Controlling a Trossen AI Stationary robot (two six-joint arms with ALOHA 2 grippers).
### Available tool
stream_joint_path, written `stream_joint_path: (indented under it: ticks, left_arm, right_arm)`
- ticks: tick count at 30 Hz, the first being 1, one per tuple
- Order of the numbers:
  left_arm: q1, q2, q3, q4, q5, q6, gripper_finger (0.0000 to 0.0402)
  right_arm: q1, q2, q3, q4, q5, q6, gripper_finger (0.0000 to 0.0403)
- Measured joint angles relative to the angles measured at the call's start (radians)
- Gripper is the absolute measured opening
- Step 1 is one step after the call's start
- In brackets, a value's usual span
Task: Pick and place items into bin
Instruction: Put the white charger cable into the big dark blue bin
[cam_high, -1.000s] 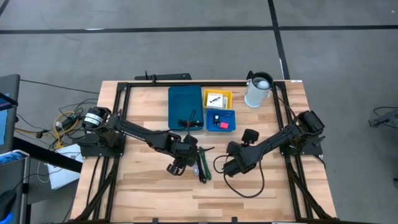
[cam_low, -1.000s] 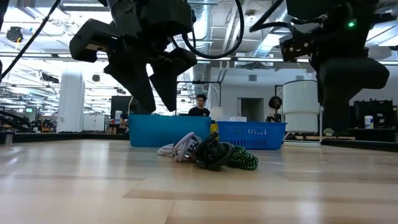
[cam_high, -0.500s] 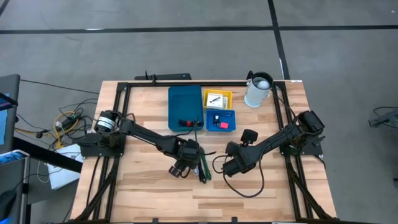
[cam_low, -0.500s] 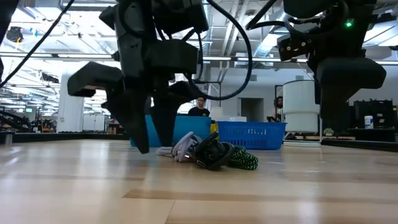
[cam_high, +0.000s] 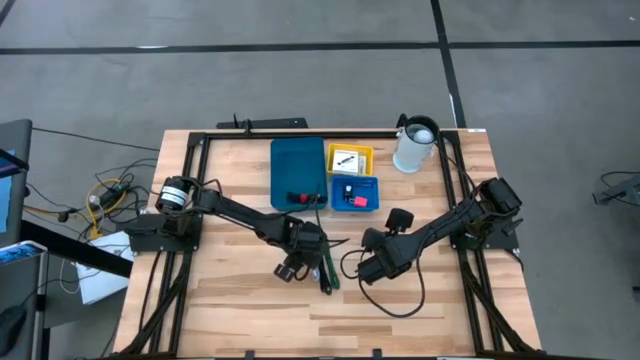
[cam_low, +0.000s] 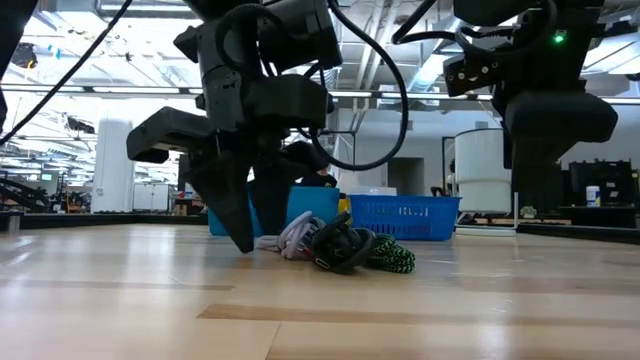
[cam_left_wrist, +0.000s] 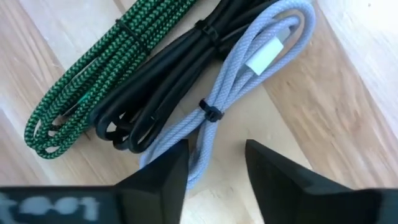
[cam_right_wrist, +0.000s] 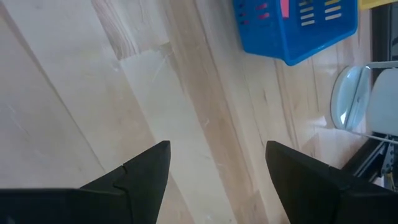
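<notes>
Pale butcher-block wood, the table carries the bin at its far side: a long teal-blue plastic tray, a small yellow tray and a small bright-blue slotted tray, well apart from where I am working. My left arm has dropped since a second ago; then it hung above the board, now the left gripper stands with its fingertips at the wood, right over the bundles. Its fingers are spread, narrower than a moment ago, straddling one end of the pale grey braided cable coil, not yet pinching it as far as I can see. I judge this the start of a grasp on that coil, so the next item is about to leave the table.

Beside it, touching, lie the black cable bundle and the green-and-black braided cable coil; neither has shifted. The right gripper waits spread wide over bare wood near the blue tray, unmoved.
</notes>
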Motion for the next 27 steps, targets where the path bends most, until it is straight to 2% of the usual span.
stream_joint_path:
  ticks: [8,9,13,20,27]
  left_arm:
    - [0.0,-0.001,0.001,-0.034,0.002,-0.018,0.0019]
    - [-0.001,-0.002,0.002,-0.042,0.002,-0.026,0.0012]
    - [-0.018,-0.021,-0.001,-0.084,-0.06,-0.054,0.0012]
    - [-0.05,-0.115,0.052,-0.244,-0.279,-0.08,0.0002]
    - [-0.026,-0.218,0.135,-0.375,-0.524,-0.067,0.0001]
  right_arm:
    - [0.0,0.0,0.0,0.023,0.0,-0.024,0.026]
    - [0.0,0.0,0.0,0.023,0.0,-0.024,0.026]
    - [-0.002,0.0,0.0,0.023,0.0,-0.028,0.026]
    - [-0.006,0.0,0.0,0.03,0.001,-0.05,0.026]
    - [-0.008,0.0,0.0,0.04,0.003,-0.051,0.026]
